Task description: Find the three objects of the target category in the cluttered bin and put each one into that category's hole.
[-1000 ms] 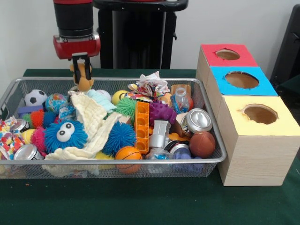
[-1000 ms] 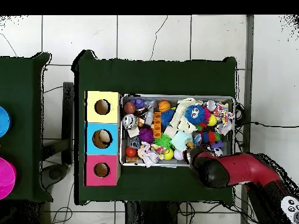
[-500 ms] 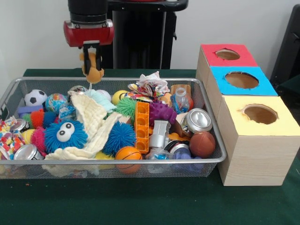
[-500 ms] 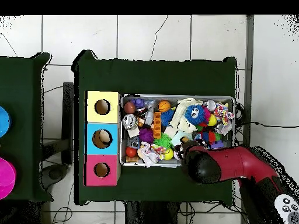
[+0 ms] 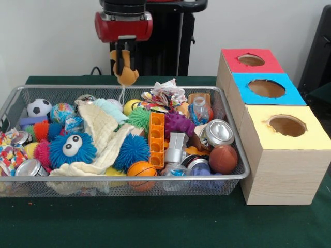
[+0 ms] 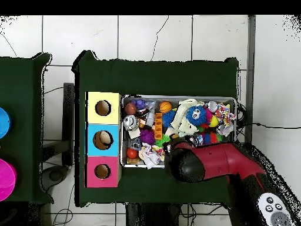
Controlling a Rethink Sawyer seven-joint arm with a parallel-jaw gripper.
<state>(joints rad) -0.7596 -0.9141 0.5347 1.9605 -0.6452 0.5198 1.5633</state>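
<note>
No text, label, brand, number or sign can be read on anything.

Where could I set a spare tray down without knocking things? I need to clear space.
Bare green cloth lies in front of the wire bin and the hole boxes, and on the table's far strip overhead. The bin itself is packed full.

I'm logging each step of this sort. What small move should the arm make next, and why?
Probably carry on sideways toward the boxes: the gripper is shut on the tan plush toy, lifted above the wire bin, well short of any hole.
</note>
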